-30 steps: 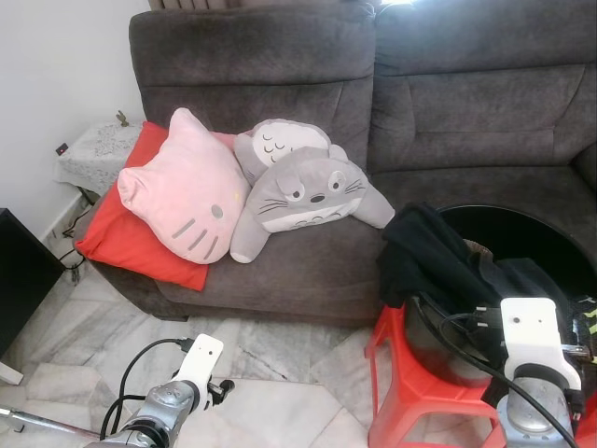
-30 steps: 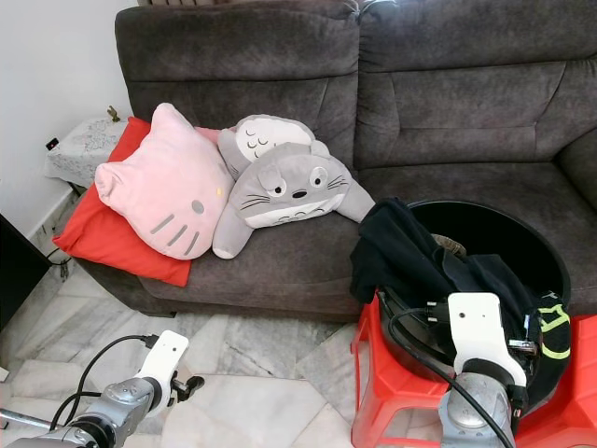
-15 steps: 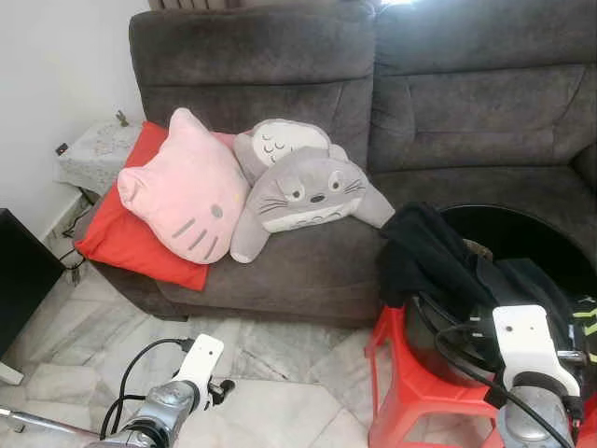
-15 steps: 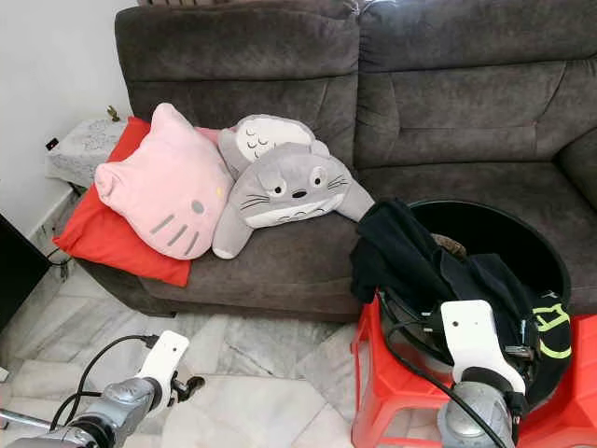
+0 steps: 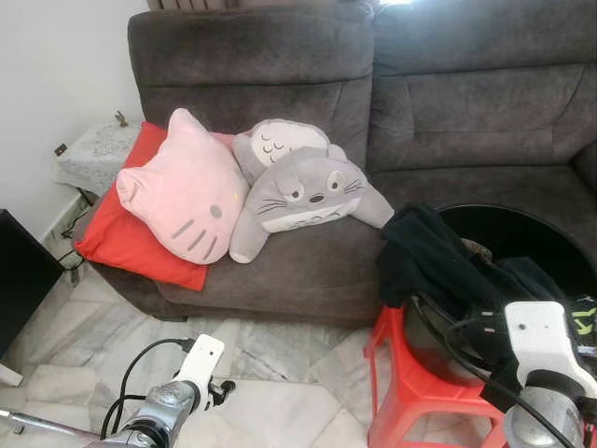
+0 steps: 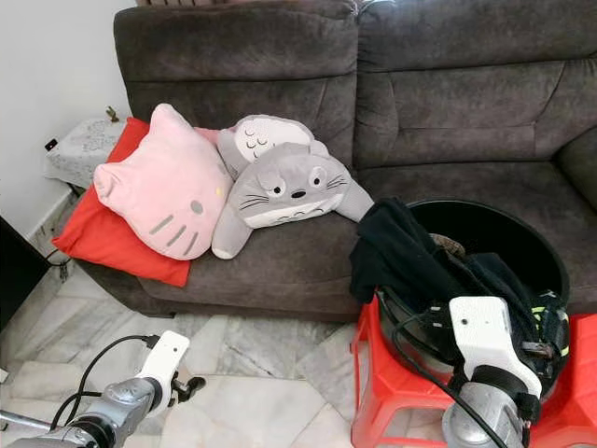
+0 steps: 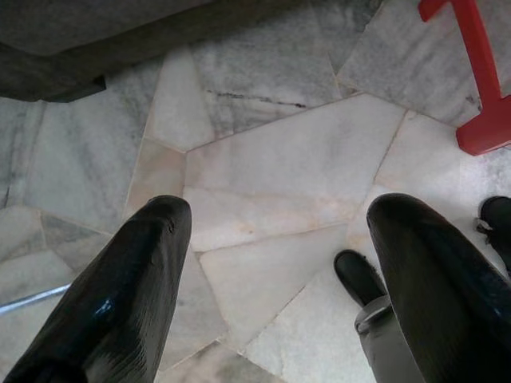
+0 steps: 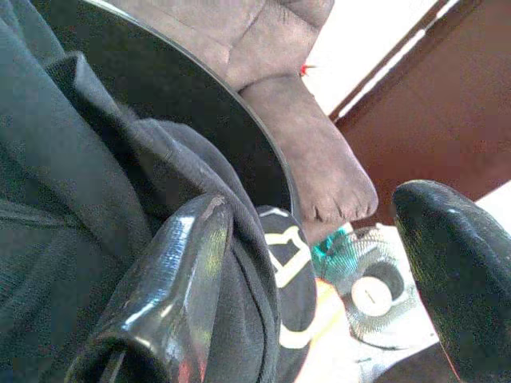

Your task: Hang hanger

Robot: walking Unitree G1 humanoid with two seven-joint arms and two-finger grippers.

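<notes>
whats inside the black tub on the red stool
Dark clothes fill the black tub and spill over its rim toward the sofa, one piece with yellow-green print. The right gripper hovers open over them. Anything beneath the pile is covered.

2 silver arms with white wrist blocks [image 5: 539,338], black cables [image 5: 131,366] and glossy black fingers [image 7: 120,295].

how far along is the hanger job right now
Nothing looks done yet: no hanger can be made out. In hand: the right gripper is open over the dark clothes heaped in the black basin on the red stool. The left gripper is open above the marble floor. Left: finding, grasping and hanging the hanger.
</notes>
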